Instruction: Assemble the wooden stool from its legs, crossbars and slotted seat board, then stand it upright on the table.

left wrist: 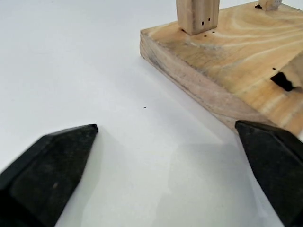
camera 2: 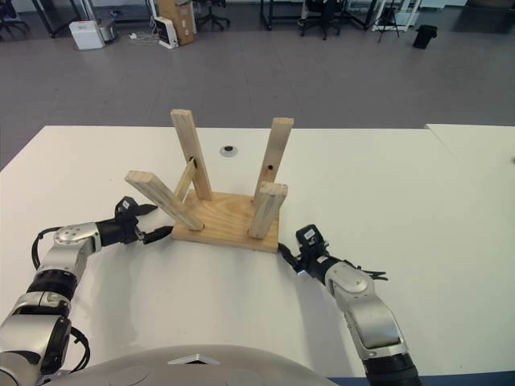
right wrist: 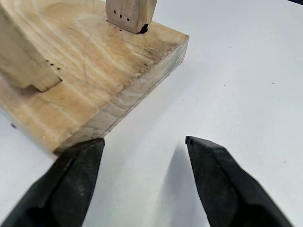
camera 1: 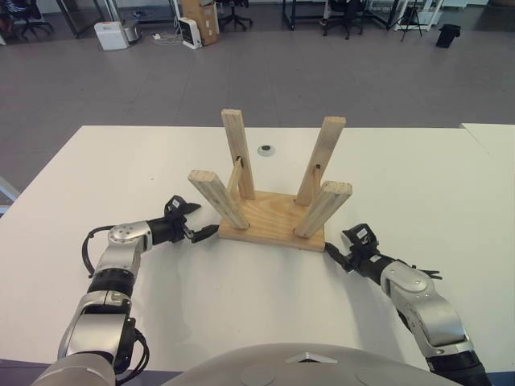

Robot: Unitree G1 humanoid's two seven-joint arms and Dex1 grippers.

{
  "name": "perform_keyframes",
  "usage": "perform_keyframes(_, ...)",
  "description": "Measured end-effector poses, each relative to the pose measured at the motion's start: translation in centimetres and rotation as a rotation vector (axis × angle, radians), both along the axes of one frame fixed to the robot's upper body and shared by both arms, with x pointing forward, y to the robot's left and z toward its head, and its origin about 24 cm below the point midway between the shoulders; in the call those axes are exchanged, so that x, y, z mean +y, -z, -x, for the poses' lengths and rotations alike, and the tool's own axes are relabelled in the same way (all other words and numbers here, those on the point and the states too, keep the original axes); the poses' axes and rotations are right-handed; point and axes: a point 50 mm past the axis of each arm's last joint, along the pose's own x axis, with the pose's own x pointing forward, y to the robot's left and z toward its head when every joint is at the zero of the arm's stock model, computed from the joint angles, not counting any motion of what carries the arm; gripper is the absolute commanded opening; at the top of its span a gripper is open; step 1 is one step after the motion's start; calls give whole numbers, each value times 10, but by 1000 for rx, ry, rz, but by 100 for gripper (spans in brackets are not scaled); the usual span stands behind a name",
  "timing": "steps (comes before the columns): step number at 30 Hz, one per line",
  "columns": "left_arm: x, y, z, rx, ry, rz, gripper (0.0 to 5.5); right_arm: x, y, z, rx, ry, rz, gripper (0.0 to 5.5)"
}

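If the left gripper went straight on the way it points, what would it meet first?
Most likely the seat board, at its near left corner: the open left gripper points at it, one finger almost at its edge. Whether they touch is unclear.

The left arm (camera 1: pixel 121 251) stretches from 7 o'clock in the head view. Its elbow is bent and its forearm is turned toward 3 o'clock, low over the tabletop (camera 1: pixel 241 310). The left end effector (camera 1: pixel 199 219) has its fingers (left wrist: pixel 52 163) spread wide apart. The right arm (camera 1: pixel 420 304) stretches from 5 o'clock with the forearm aimed toward 10 o'clock. The right end effector (camera 1: pixel 336 250) is also parted, with its tips low near the tabletop.
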Motion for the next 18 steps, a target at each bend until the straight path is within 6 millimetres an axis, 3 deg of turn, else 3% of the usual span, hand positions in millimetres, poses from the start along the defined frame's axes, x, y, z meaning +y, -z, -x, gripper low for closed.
perform_keyframes(4, -9, -12, 7, 68, 16, 26, 538, -2, -8, 3, 26, -40, 38, 324)
perform_keyframes(9, -14, -79, -3, -22, -15, 199, 538, -7, -35, 10, 82, -50, -97, 324)
perform_keyframes(11, -16, -94, -1, -36, -10, 252, 538, -11, -44, 11, 93, -32, -165, 324)
perform_keyframes(15, -17, -103, 6, -13, 8, 264, 538, -29, -70, 4, 34, 30, -284, 324)
perform_keyframes(18, -15, -90, 15, 75, -2, 256, 538, -38, -94, -4, -69, 36, -346, 324)
